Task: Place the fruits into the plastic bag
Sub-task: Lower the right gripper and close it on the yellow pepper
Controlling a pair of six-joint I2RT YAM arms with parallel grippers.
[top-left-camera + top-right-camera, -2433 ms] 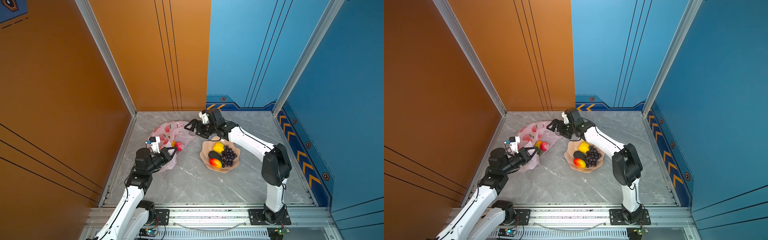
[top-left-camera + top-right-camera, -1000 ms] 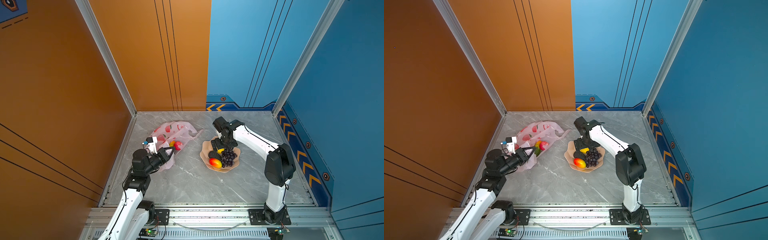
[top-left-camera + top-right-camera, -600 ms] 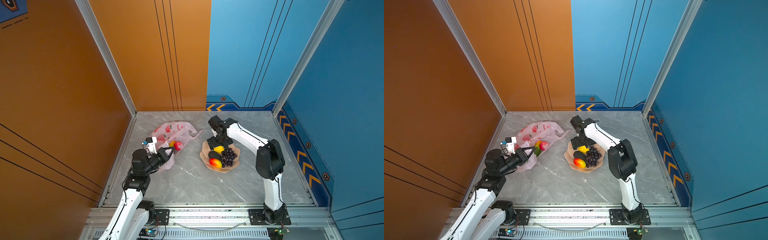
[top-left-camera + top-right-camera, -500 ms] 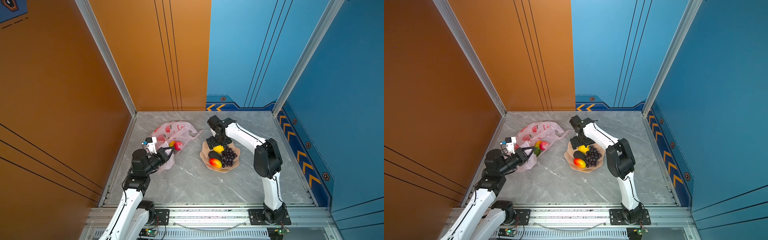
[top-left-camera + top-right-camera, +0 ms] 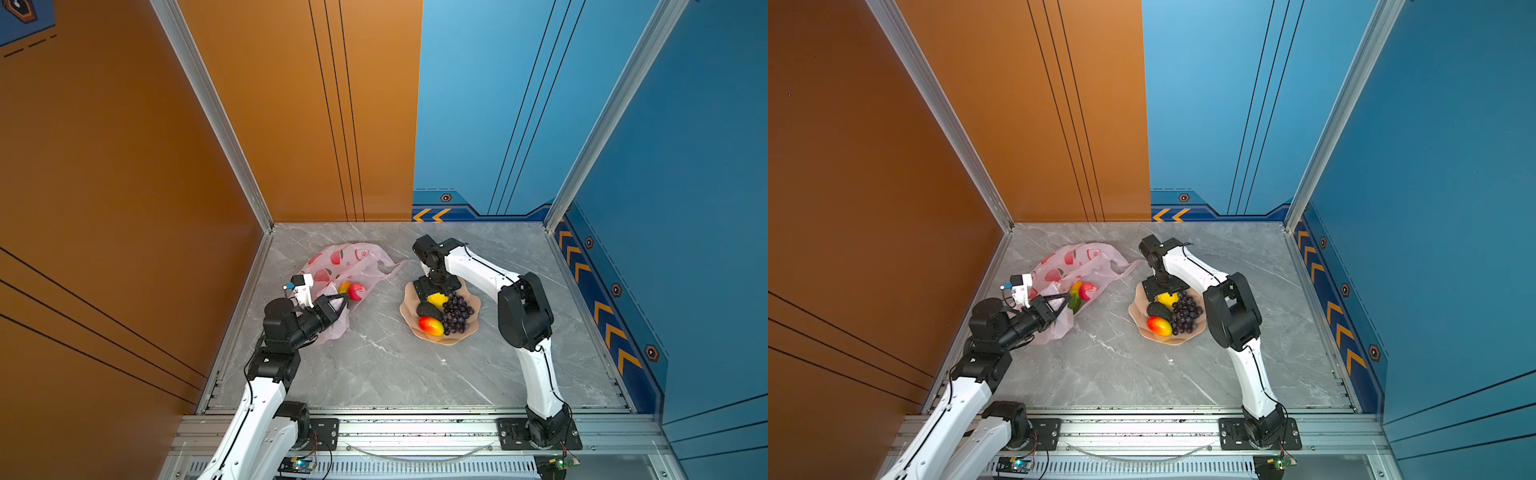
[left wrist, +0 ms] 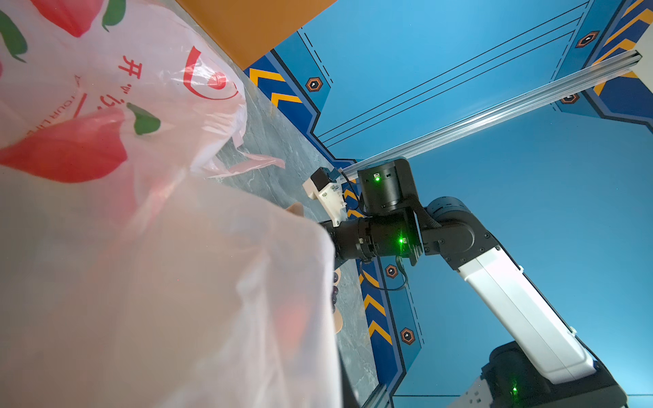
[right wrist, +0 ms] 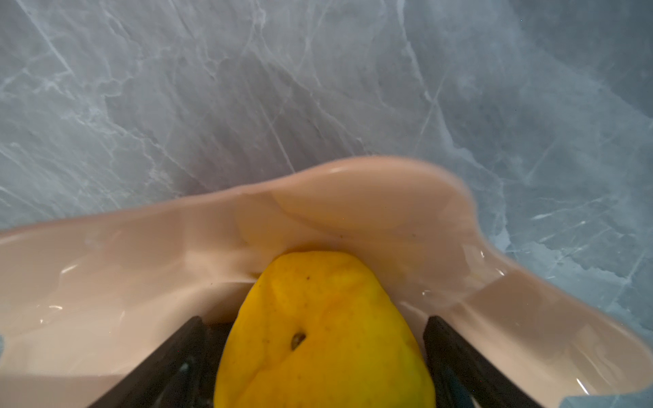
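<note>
The left gripper (image 5: 337, 300) is seen clamped shut on an edge of the plastic bag (image 5: 351, 258). A red apple (image 5: 357, 291) and a yellow-orange fruit (image 5: 344, 286) lie inside. Risk: the thin, crinkly film could slip free and the opening collapse.

The scalloped peach bowl (image 5: 451, 340) holds the avocado (image 5: 428, 309), mango (image 5: 431, 325) and grape bunch (image 5: 457, 311). The right gripper (image 7: 314, 325) is set with jaws apart astride the yellow fruit (image 5: 437, 299). Its glossy, rounded skin could be squeezed out on closing, or the bowl wall caught.
</note>
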